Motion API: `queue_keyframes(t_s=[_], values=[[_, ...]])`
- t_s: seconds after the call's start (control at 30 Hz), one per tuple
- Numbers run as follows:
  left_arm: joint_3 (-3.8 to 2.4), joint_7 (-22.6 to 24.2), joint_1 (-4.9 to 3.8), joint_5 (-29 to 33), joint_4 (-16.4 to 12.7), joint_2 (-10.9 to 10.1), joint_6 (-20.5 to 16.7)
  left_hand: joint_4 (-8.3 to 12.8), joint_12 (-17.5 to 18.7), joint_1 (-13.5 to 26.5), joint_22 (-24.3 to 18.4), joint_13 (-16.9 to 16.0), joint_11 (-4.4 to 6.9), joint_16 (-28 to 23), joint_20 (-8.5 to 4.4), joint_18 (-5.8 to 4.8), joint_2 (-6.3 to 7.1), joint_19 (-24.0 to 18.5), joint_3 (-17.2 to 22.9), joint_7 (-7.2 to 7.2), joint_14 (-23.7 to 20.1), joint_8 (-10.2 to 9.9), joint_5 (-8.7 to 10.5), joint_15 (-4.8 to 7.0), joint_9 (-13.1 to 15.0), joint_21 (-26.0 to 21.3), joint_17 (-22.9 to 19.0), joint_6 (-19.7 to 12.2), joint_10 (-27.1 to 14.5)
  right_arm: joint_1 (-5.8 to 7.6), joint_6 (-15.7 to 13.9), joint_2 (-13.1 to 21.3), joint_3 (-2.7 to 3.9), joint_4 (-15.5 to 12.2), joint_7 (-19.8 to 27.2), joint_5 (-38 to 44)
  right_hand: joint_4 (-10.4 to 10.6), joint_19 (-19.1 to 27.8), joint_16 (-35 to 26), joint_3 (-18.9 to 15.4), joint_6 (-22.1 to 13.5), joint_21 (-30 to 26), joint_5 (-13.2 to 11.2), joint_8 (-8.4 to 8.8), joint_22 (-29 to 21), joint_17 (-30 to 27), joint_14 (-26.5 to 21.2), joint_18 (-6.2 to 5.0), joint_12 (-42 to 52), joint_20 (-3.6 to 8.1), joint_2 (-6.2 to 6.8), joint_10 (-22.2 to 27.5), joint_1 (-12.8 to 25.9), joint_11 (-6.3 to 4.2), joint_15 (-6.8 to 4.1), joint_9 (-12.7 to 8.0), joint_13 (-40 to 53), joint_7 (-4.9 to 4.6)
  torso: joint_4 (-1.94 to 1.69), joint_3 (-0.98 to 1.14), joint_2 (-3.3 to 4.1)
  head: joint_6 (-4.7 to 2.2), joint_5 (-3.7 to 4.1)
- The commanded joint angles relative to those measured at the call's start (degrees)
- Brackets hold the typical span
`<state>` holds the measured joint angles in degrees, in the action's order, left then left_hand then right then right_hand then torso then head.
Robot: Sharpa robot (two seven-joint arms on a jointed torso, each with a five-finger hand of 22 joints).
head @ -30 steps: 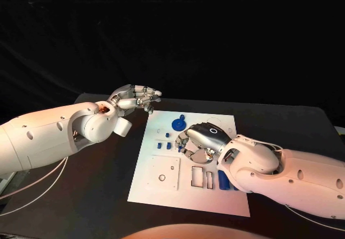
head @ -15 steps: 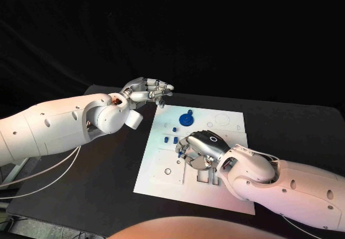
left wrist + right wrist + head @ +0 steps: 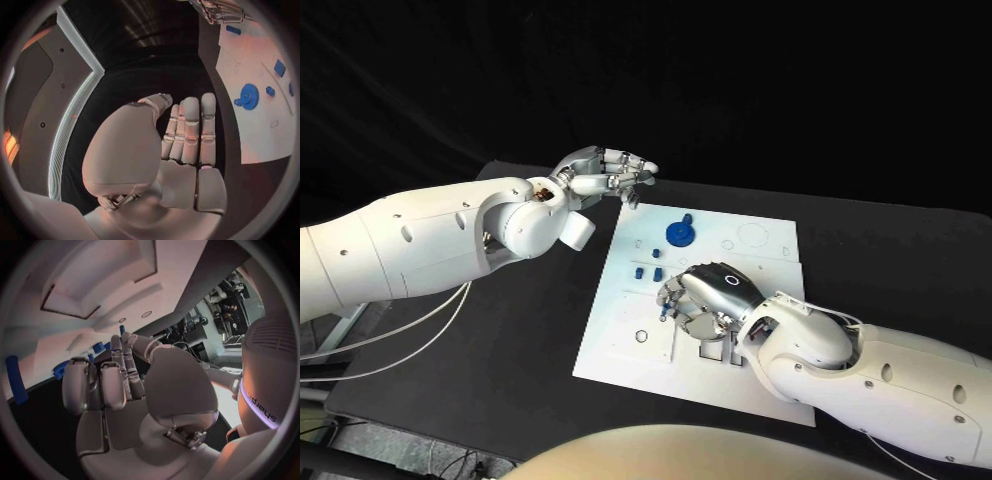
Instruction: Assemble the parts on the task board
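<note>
The right hand [image 3: 708,292] hovers low over the middle of the white task board [image 3: 625,345], fingers curled downward; whether they grip a part I cannot tell. The left hand [image 3: 603,173], empty with fingers bent, hangs beyond the board's far corner. A blue gear [image 3: 679,233] and small blue pieces [image 3: 643,272] lie on the board, on the black table [image 3: 488,340].
</note>
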<state>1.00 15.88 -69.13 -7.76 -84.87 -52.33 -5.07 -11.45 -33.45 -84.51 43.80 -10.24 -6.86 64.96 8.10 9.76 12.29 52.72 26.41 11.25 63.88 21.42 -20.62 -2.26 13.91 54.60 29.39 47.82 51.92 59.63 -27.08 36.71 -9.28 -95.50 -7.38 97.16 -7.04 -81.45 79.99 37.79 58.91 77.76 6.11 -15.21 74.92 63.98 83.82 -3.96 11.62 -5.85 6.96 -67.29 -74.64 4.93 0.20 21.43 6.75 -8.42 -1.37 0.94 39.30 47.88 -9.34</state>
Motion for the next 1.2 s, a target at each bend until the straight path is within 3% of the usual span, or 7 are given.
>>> queue_keyframes(t_s=[0.03,1.2], values=[[-0.04,0.5,-0.04,-0.1,-0.1,0.1,0.6,0.3,0.2,-0.6,-0.1,0.1,-0.22,-0.3,-0.04,0.78,-0.05,0.5,0.1,-0.02,0.1,-0.3,0.00,-0.39,-0.1,-0.3,-0.1,-0.3,-0.2,-0.20,0.4,-0.2,-0.03,0.1,0.5,1.1,0.0,-0.1,0.2,0.2,0.0,-0.2,0.1,-0.17,5.2,-0.1,1.7,0.54,0.1,-0.03,-0.04,-0.1,0.4,-0.42,-0.27,0.1,0.0,-0.19,0.02,0.01,-0.01,0.40,-0.29],[-0.04,0.1,-0.04,-0.1,0.2,-0.1,1.0,0.3,0.2,-0.5,-0.1,0.1,-0.26,-0.3,0.01,0.77,-0.07,0.5,0.1,0.01,0.1,-0.3,0.01,-0.45,-0.1,-0.3,-0.1,-0.3,-0.3,-0.69,2.9,-0.5,-0.19,0.6,0.0,2.1,0.2,0.1,0.1,0.1,0.0,-0.4,0.0,-0.23,5.1,-0.4,1.6,0.49,0.1,-0.08,-0.04,-0.1,0.7,-0.40,-0.22,0.2,0.1,-0.20,-0.02,-0.01,0.01,0.94,-0.54]])
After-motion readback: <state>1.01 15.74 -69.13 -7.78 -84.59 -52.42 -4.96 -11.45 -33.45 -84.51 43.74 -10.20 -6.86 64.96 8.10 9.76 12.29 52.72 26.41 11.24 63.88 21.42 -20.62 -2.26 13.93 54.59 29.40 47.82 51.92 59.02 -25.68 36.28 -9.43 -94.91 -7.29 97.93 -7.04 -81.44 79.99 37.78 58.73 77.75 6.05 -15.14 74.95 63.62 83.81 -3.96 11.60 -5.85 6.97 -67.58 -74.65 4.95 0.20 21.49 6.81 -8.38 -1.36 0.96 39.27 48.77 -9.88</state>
